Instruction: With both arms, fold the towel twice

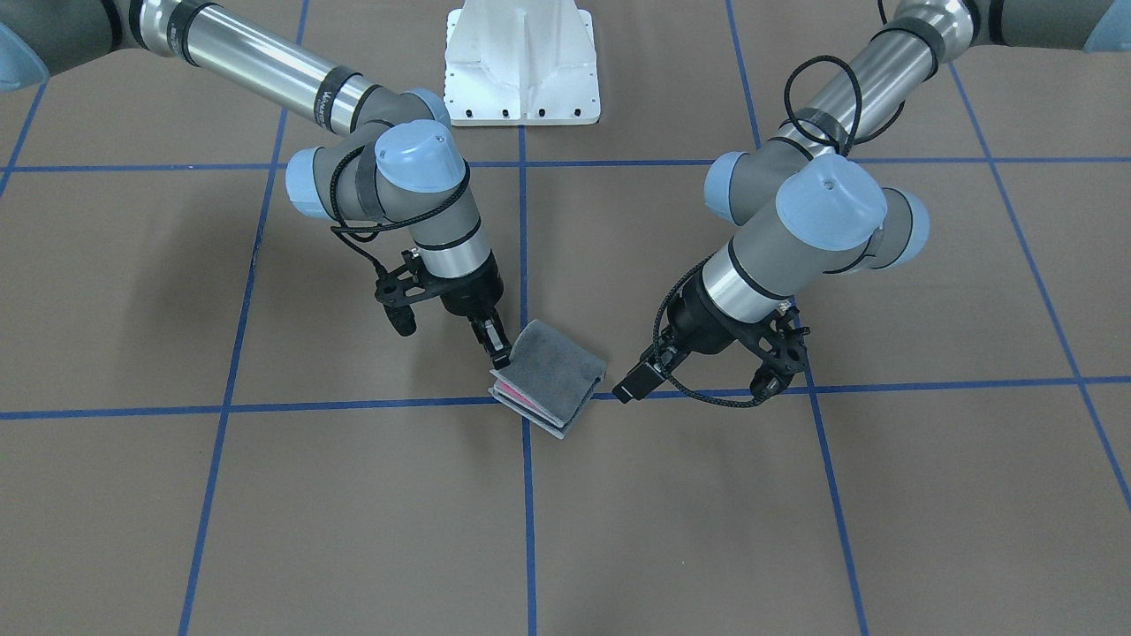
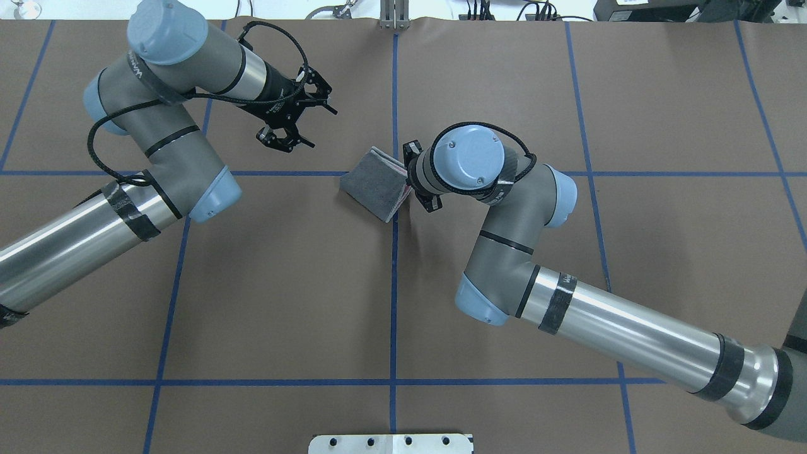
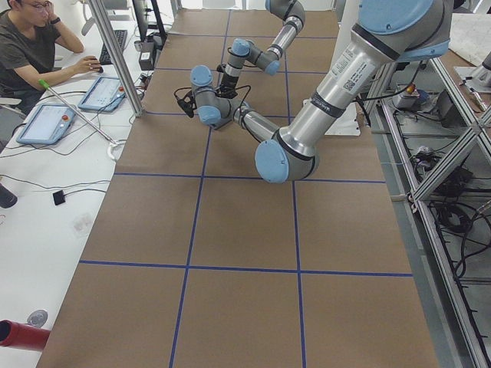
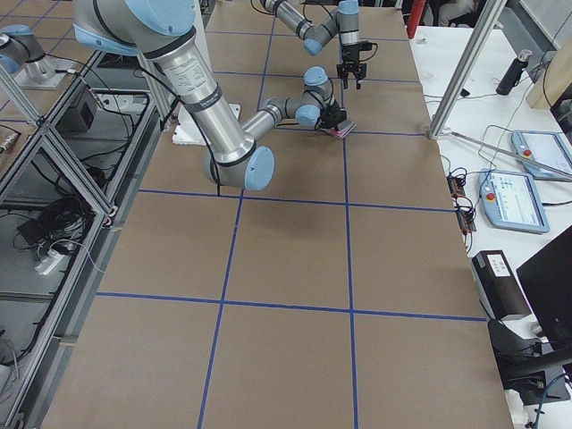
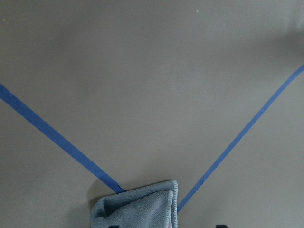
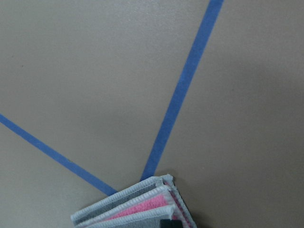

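The towel [image 1: 550, 375] lies folded into a small thick stack at the crossing of two blue tape lines, dark grey face up, with pink-red layers showing at its open edges [image 6: 142, 209]. My right gripper [image 1: 497, 346] points down at the stack's corner, fingers close together and shut on the towel's edge. In the overhead view the right wrist hides those fingers beside the towel [image 2: 372, 189]. My left gripper [image 2: 318, 126] hovers open, off to the towel's side with a clear gap, holding nothing. The left wrist view shows only a towel corner [image 5: 137, 209].
Blue tape lines [image 1: 526, 495] divide the brown table cover into squares. The white pedestal base [image 1: 521, 62] stands at the robot's edge. A person [image 3: 31, 46] sits at a side desk with tablets [image 3: 46, 123], beyond the table's far edge.
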`<state>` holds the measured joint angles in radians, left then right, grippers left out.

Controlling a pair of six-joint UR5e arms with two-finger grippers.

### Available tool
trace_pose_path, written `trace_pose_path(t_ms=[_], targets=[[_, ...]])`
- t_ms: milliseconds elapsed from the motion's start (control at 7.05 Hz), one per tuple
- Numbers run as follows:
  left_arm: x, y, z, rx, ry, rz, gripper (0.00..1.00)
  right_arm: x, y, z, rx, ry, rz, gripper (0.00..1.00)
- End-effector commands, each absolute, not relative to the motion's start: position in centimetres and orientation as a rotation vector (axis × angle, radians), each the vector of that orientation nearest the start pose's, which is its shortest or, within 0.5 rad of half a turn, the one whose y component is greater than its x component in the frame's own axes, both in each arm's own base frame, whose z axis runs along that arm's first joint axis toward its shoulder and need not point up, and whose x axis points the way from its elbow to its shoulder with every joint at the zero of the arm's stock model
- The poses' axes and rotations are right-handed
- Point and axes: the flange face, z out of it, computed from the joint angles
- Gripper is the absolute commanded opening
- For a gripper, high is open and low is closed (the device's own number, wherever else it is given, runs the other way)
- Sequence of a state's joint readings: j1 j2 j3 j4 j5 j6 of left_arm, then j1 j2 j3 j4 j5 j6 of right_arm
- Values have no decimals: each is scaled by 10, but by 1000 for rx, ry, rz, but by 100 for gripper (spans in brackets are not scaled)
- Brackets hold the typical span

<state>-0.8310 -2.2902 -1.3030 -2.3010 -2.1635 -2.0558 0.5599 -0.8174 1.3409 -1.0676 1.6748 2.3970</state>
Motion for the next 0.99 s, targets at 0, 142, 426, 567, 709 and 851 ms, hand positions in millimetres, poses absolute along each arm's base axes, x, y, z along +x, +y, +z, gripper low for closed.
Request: trace_pose_path(t_ms=[0, 142, 426, 567, 709, 851], targets=[[447, -604, 250, -325, 1249, -787, 74, -580, -520, 246, -225, -1069, 1196, 0], [447, -604, 250, -324, 1249, -788, 75, -583, -524, 248, -217, -1062, 1203, 0], [447, -605, 251, -320, 1247, -791, 75, -592, -542, 245, -205, -1046, 1220, 0], [447, -605, 251, -312, 1249, -795, 75, -598, -550, 239, -197, -1043, 1227, 0], [447, -605, 251, -313, 1249, -796, 75, -600, -555, 248, -183, -1030, 1238, 0], [446, -605, 250, -312, 1250, -798, 76, -600, -561, 248, -170, -1028, 1239, 0]])
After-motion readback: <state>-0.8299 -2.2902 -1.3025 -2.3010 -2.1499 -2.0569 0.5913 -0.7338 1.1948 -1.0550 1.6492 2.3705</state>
